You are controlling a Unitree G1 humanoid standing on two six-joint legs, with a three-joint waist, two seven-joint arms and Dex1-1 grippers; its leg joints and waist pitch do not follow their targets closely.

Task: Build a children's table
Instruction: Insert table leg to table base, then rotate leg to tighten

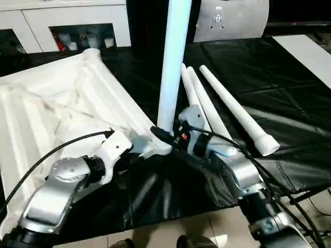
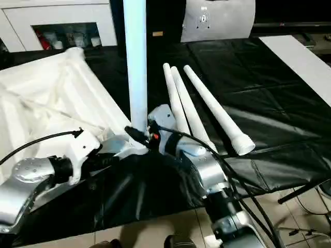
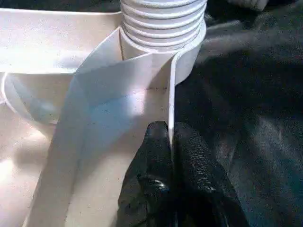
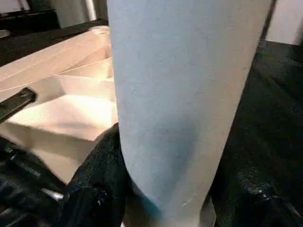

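The white table top (image 1: 57, 103) lies upside down on the black sheet, ribs up. One white leg (image 1: 173, 62) stands upright in the near right corner socket (image 3: 187, 52), its threaded collar (image 3: 163, 19) showing above the socket. My right gripper (image 4: 165, 189) is shut on this leg low down, black fingers (image 4: 102, 184) on both sides. My left gripper (image 3: 170, 142) is shut on the thin side wall of the table top (image 3: 171, 94) just below that corner. Three more legs (image 1: 227, 111) lie side by side on the sheet to the right.
Black sheeting (image 1: 279, 88) covers the work surface, whose front edge is near my forearms with tiled floor (image 1: 170, 232) below. A white cabinet (image 1: 67, 23) and a grey panel (image 1: 232, 20) stand behind. A white board (image 1: 307, 51) lies at far right.
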